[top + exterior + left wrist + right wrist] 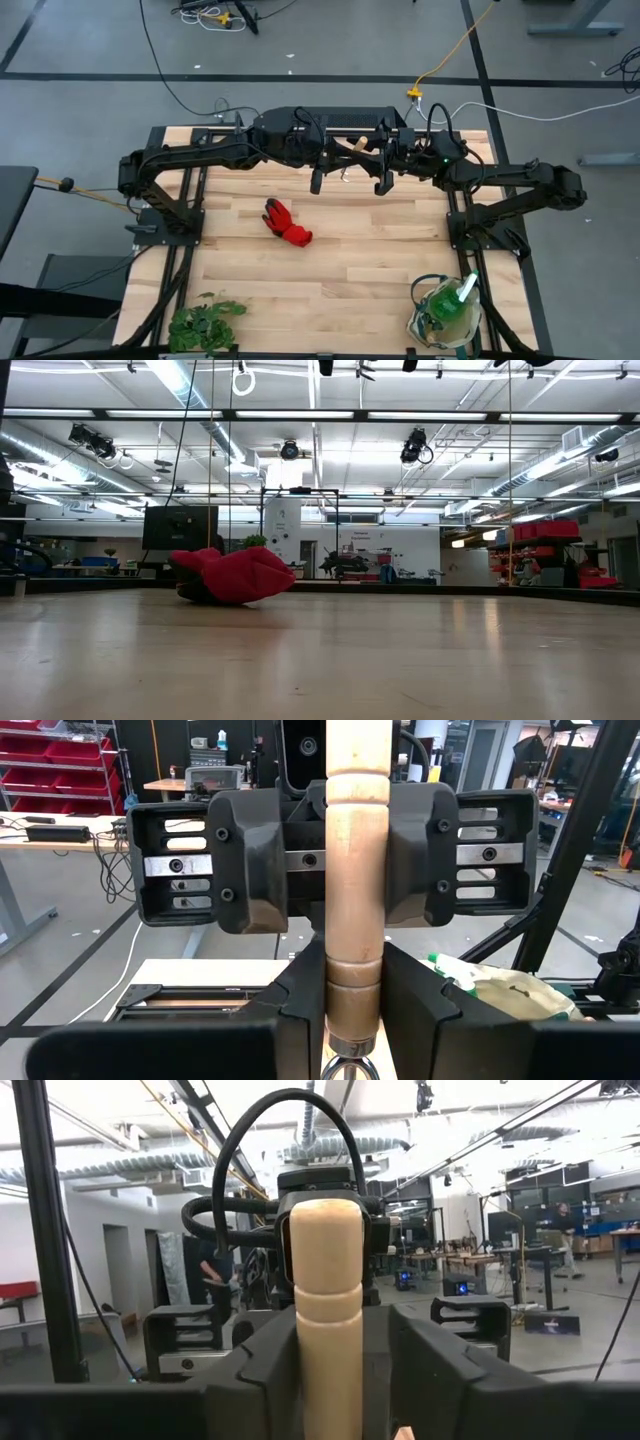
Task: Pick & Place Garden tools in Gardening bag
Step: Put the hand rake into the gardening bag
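High over the table's far middle, my two grippers face each other around a wooden tool handle (355, 900) that stands upright; its head is hidden below. My left gripper (355, 1010) is shut on the handle's lower part. My right gripper (330, 1370) is open, with its fingers on either side of the handle's upper part (325, 1280). One finger stands visibly apart; whether the other touches, I cannot tell. A red glove (287, 224) lies on the table's middle. The cream bag (445, 318) stands at the near right with a green spray bottle (447, 300) inside. My left gripper pinches the wooden handle's lower part (355, 995), just above its metal collar (347, 1045), between its two fingers. The fingers come in level from the table's left and lie across the handle. The handle stands upright, lifted clear of the table.
A leafy green plant bunch (205, 322) lies at the near left corner. The bag's rim (510, 990) also shows in the left wrist view. Bare wood lies between the glove (235, 575) and the near edge.
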`<control>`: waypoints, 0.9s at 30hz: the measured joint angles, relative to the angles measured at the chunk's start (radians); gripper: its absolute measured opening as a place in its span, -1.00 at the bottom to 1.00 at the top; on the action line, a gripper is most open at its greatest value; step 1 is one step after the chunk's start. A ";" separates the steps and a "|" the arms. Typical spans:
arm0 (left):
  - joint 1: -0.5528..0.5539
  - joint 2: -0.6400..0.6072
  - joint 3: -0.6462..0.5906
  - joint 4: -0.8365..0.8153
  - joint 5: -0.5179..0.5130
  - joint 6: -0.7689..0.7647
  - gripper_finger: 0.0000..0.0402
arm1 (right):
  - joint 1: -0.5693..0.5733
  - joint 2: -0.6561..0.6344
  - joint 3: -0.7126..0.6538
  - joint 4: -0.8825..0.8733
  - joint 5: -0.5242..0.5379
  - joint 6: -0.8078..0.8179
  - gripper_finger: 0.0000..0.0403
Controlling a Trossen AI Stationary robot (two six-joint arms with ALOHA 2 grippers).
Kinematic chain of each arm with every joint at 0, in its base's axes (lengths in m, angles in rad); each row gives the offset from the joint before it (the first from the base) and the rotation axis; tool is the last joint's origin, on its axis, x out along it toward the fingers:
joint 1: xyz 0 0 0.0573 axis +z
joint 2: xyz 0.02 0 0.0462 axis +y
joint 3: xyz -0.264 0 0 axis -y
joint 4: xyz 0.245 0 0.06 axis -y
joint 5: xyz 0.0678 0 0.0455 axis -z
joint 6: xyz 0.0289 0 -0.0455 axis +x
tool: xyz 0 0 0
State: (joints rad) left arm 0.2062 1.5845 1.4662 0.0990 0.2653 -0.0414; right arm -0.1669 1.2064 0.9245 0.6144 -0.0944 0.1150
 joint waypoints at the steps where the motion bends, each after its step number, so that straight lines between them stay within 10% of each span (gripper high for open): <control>1: 0.000 0.000 0.000 0.000 0.000 0.000 -0.61 | 0.000 0.000 0.000 0.000 0.000 0.000 -0.26; 27: 0.000 0.000 0.000 0.000 -0.006 -0.001 -0.61 | 0.000 0.000 0.000 0.000 0.004 -0.029 -0.66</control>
State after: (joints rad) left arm 0.2066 1.5845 1.4662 0.0991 0.2592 -0.0422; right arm -0.1665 1.2060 0.9245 0.6144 -0.0907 0.0864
